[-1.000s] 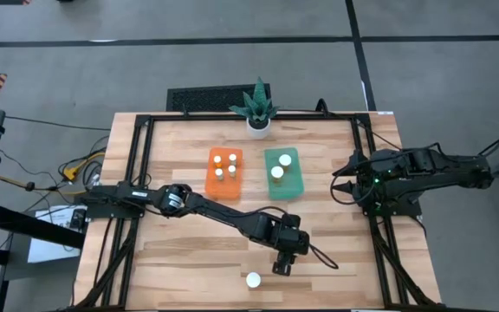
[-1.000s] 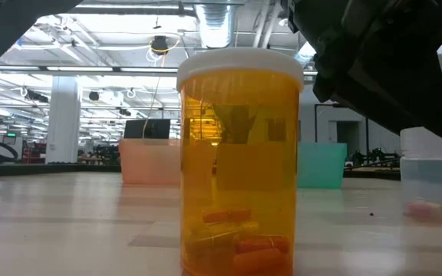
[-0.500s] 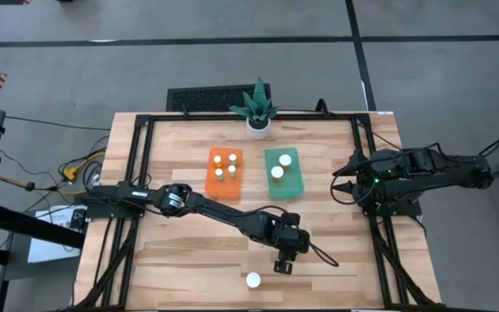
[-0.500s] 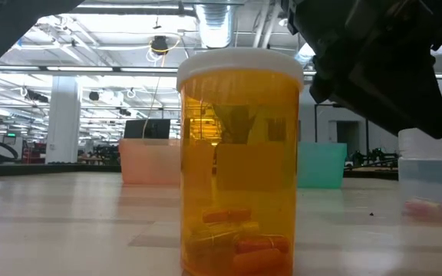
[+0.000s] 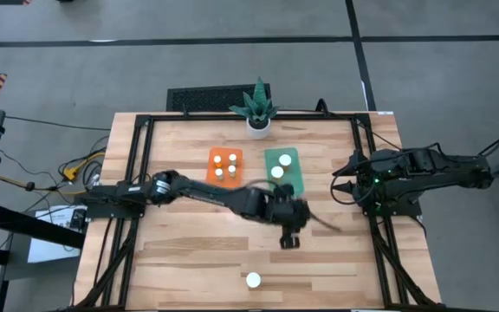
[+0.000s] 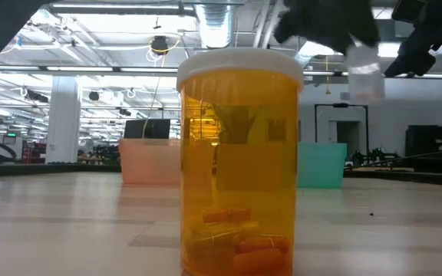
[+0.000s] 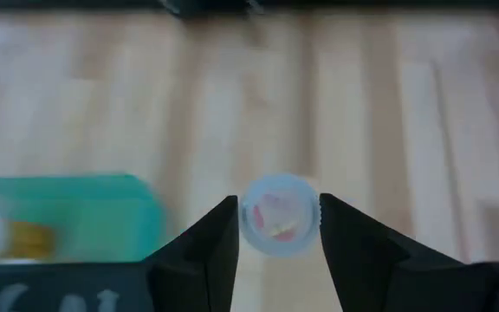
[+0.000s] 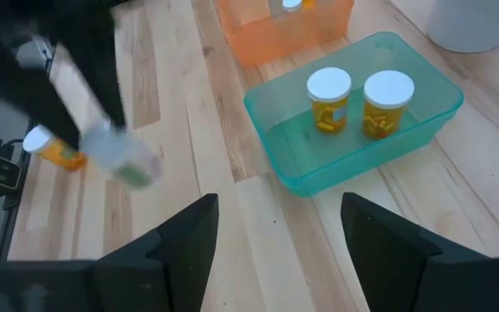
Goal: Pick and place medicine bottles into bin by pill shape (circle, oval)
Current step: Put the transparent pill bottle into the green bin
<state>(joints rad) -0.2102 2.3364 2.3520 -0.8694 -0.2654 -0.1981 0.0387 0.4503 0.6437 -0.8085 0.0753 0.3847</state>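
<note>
Gripping a clear bottle (image 7: 279, 217) between its two fingers (image 7: 206, 247), my left hand (image 5: 288, 227) hangs above the middle of the table (image 5: 180, 260), just near of the green bin (image 5: 286, 170). From the wrist I see the bottle end-on, pinched on both sides, with a few pills showing through it. In the low view the bottle (image 6: 363, 73) is lifted clear of the wood, up among the dark arm parts.

Just beyond the left hand, the green bin (image 8: 353, 130) holds two white-capped bottles (image 8: 329, 97) standing side by side. To its left the orange bin (image 5: 224, 172) carries four small white-capped bottles (image 5: 225, 165). One more amber bottle (image 5: 253, 280) stands alone on the near part of the table, well apart from both bins; it fills the low view, upright, orange pills at its bottom.

A plant pot (image 5: 257, 126) sits at the far edge, behind the bins.

My right hand (image 5: 340, 184) waits at the right side of the table, fingers spread wide, holding nothing.
</note>
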